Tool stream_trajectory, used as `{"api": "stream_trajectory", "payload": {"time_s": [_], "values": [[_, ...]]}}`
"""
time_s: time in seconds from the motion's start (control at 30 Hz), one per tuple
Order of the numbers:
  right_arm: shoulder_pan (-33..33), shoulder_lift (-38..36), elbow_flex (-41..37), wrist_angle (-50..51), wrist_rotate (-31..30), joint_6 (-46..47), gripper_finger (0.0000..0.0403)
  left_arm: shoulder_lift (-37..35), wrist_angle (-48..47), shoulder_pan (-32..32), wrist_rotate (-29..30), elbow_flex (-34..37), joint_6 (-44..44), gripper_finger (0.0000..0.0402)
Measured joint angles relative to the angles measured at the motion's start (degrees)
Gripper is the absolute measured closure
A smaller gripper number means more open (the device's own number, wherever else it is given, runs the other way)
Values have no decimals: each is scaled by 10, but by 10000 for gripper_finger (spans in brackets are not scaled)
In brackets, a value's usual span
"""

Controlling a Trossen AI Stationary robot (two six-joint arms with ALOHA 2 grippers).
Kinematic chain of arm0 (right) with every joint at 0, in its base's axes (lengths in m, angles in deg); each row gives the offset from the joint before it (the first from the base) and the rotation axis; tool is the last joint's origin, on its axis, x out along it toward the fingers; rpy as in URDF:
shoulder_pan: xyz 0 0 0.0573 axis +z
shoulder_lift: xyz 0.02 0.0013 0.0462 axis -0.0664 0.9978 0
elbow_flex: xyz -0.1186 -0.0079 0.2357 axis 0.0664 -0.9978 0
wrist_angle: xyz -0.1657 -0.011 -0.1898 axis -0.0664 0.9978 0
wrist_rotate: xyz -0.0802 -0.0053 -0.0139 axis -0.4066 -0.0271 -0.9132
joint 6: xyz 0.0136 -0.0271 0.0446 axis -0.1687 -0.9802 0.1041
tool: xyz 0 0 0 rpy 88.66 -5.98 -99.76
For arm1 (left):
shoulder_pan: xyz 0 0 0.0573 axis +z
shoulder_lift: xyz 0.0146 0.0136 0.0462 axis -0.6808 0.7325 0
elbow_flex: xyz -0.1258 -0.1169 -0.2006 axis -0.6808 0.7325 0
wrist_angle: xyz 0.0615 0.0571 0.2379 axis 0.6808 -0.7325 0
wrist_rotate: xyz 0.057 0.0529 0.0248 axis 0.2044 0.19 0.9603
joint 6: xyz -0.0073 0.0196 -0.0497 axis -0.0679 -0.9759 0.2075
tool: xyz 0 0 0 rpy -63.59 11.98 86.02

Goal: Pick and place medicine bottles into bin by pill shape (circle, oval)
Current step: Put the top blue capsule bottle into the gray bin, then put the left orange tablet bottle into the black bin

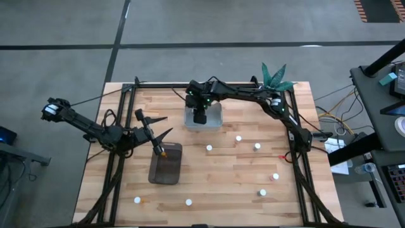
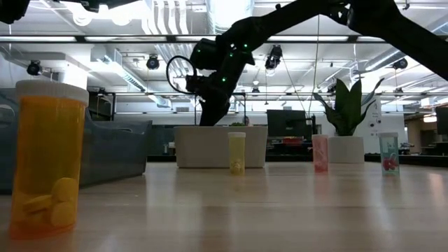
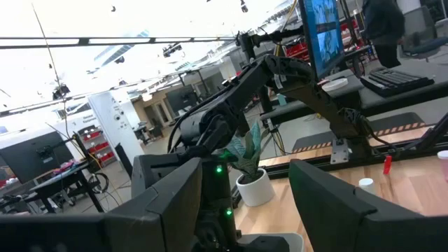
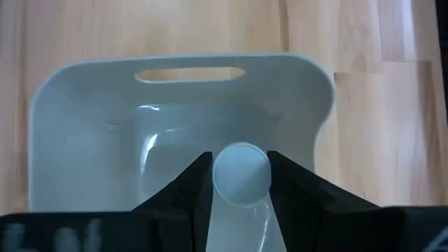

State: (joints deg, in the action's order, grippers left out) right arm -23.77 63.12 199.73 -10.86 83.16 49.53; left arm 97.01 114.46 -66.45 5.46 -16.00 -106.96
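Hanging over the pale bin (image 1: 204,118) at the table's far edge, the right gripper (image 4: 240,183) pinches a white-capped bottle (image 4: 241,173) between its fingers. Released off-centre, the bottle could clip the bin's rim and roll out. The left gripper (image 1: 157,125) waits half open and empty above the dark bin (image 1: 166,163). Only the right wrist view shows the held cap; the high view shows loose bottles (image 1: 238,138) scattered across the table (image 1: 221,183).
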Motion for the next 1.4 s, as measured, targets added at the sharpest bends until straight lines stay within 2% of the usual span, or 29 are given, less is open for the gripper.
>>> {"api": "stream_trajectory", "payload": {"time_s": [0.17, 0.53, 0.7, 1.03, 1.2, 1.4], "values": [[1, 0, -2, 0, 0, -2, 275, 0, 0, 0, 0, 0, 0, 201], [1, -6, -3, 0, 0, 0, 213, 0, 0, 0, 0, 0, 0, 201], [1, -23, -3, 11, -1, 0, 215, 0, 0, 0, 0, 0, 0, 201], [31, -81, -12, 102, -1, 24, 243, 0, 0, 0, 0, 0, 1, 201], [71, -139, -77, 96, 0, 43, 261, 1, 0, 0, 0, 0, 4, 201], [132, -247, -241, -10, -6, 105, 283, 7, 1, -1, 0, 0, 5, 201]]}}
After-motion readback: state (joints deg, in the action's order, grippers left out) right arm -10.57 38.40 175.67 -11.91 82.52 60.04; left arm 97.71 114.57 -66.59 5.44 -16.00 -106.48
